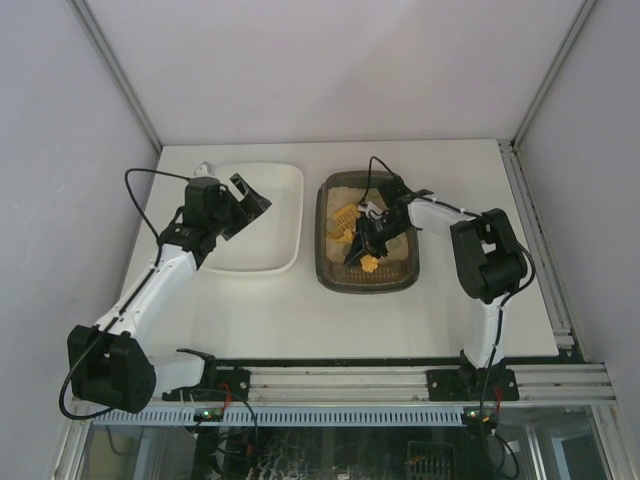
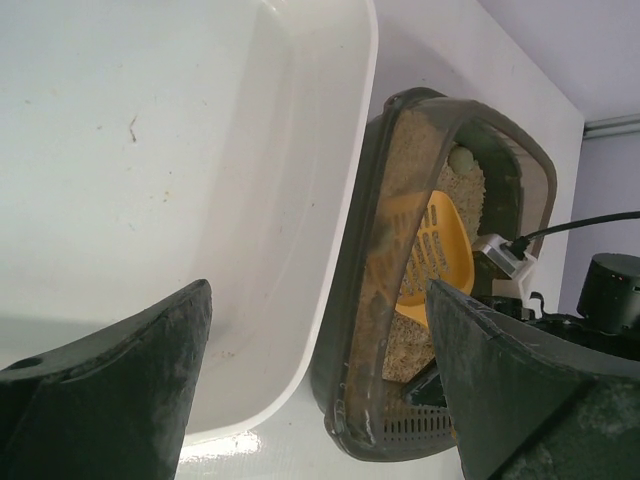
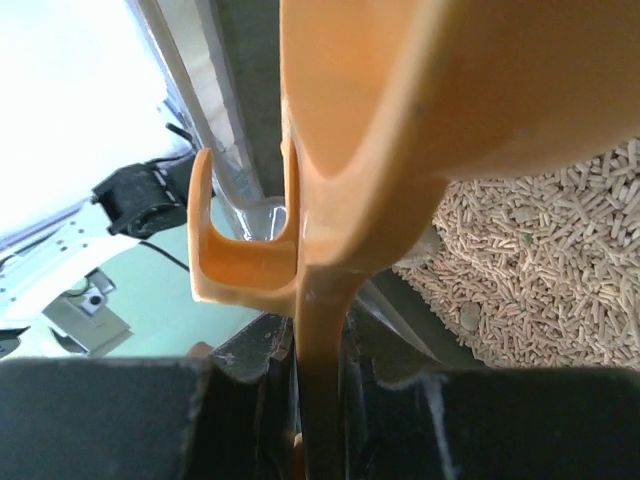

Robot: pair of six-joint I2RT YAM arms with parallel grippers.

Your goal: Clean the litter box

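Observation:
The dark brown-olive litter box (image 1: 402, 279) with tan pellet litter sits right of centre; it also shows in the left wrist view (image 2: 345, 330). My right gripper (image 1: 360, 250) is inside it, shut on the handle of a yellow slotted scoop (image 1: 345, 218), seen close up in the right wrist view (image 3: 330, 330). The scoop blade lies over the litter (image 3: 540, 270). A small grey-green clump (image 2: 461, 160) sits in a far corner of the box, and another lump (image 3: 468, 316) lies on the pellets. My left gripper (image 1: 250, 200) is open and empty above the white tray.
A white plastic tray (image 1: 285, 215) stands left of the litter box, almost touching it; its floor (image 2: 150, 150) has a few small specks. Grey walls enclose the table at the back and sides. A metal rail runs along the near edge (image 1: 340, 385).

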